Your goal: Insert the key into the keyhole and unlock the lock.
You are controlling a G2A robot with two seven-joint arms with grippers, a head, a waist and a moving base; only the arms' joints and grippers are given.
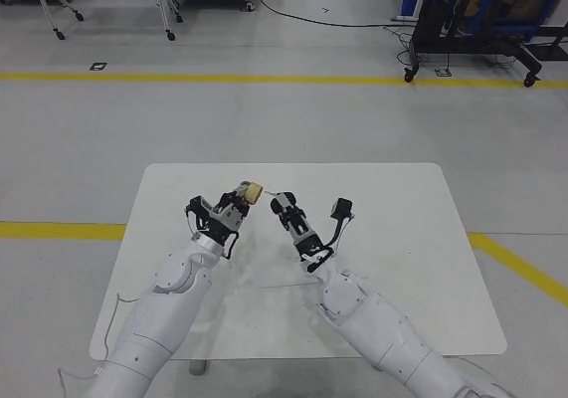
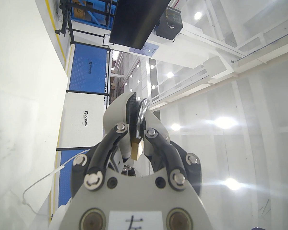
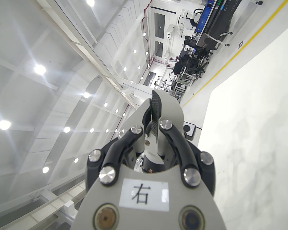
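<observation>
In the top view both arms are raised over the middle of the white table (image 1: 403,269), their tips close together. My left gripper (image 1: 242,197) is shut on a brass padlock (image 1: 253,191). In the left wrist view the padlock's brass body (image 2: 136,150) sits between the fingers (image 2: 117,120), with its silver shackle (image 2: 143,111) toward the fingertips. My right gripper (image 1: 280,203) stands just right of the lock, shut on the key (image 1: 268,193), whose thin tip points at the padlock with a small gap between them. In the right wrist view the right gripper (image 3: 154,104) has its pads pressed together and the key is hidden.
The table's far edge (image 1: 293,165) lies just beyond the two grippers. Bare tabletop spreads to the left (image 1: 164,209) and right (image 1: 413,209) of them. Grey floor with yellow lines (image 1: 264,78) surrounds the table.
</observation>
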